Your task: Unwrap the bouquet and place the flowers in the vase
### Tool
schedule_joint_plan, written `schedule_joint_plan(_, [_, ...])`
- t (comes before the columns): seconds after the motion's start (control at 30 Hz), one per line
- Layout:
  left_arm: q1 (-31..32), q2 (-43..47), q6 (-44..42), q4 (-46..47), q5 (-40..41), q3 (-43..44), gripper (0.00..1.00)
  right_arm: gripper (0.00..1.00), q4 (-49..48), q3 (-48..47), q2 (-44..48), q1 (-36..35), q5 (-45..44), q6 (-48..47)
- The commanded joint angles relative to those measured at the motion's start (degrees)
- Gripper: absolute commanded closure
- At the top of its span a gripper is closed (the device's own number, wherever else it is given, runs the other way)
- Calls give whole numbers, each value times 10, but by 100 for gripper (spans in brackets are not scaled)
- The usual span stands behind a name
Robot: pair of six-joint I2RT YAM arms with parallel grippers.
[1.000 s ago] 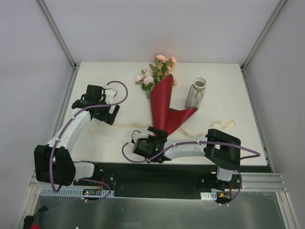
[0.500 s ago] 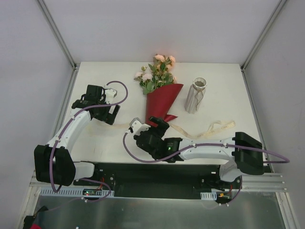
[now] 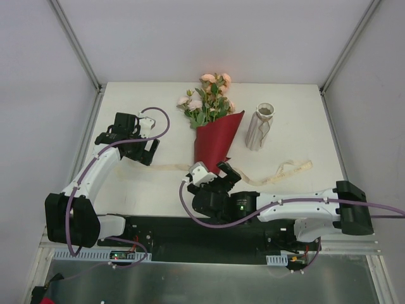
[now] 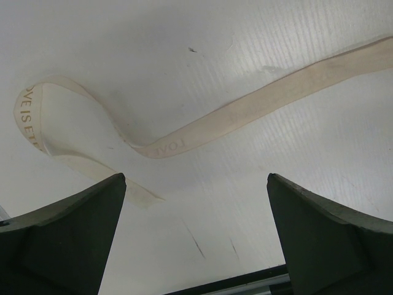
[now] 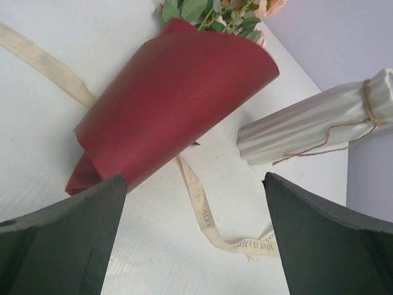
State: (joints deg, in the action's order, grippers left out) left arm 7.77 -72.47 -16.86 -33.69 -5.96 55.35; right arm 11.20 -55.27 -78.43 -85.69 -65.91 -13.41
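Note:
The bouquet [image 3: 214, 138] lies mid-table, its red paper cone [image 5: 172, 98] still rolled around the stems, tip toward me. The flowers [image 3: 209, 101], peach-pink roses with green leaves, stick out of the far end [image 5: 215, 12]. The white ribbed vase [image 3: 261, 126] stands just right of the cone, with twine round its neck [image 5: 307, 129]. My right gripper [image 3: 213, 172] hovers open just near of the cone's tip, holding nothing [image 5: 194, 176]. My left gripper [image 3: 149, 152] hangs open over the table's left side [image 4: 196, 184], apart from the bouquet.
A loose cream ribbon [image 3: 288, 168] trails across the table from under the cone, right [image 5: 206, 212] and left [image 4: 245, 114]. The white table [image 3: 304, 104] ends at grey frame posts [image 3: 79, 47] and walls. The black base rail [image 3: 190, 228] runs along the near edge.
The paper flap that lay spread to the right has curled back into a cone. My right gripper drew back from the tip and its arm swung rightward. The left arm stayed still.

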Motion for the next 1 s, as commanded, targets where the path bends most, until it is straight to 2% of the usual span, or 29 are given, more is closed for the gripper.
schedule_joint_plan(0.0, [-3, 20, 13, 0, -18, 12, 1, 1, 66, -7, -13, -6, 16, 61])
schedule_joint_plan(0.1, [-3, 21, 10, -2, -20, 11, 1, 0, 57, -31, -45, -6, 74, 17])
schedule_joint_plan(0.23, [-3, 21, 7, -1, -21, 6, 1, 4, 64, -69, -112, 2, 100, -27])
schedule_joint_plan(0.4, [-3, 25, 3, -1, -27, 0, 1, 4, 85, -107, -168, 17, 162, -42])
schedule_joint_plan(0.53, [-3, 25, -3, -1, -22, 0, 1, 4, 144, -152, -228, 30, 113, -42])
schedule_joint_plan(0.67, [-4, 20, -1, -1, -25, 4, 1, 4, 146, -165, -269, 60, 63, -52])
schedule_joint_plan(0.97, [-3, 14, -5, 0, -20, 8, 1, 4, 7, -151, -304, 102, 26, -180])
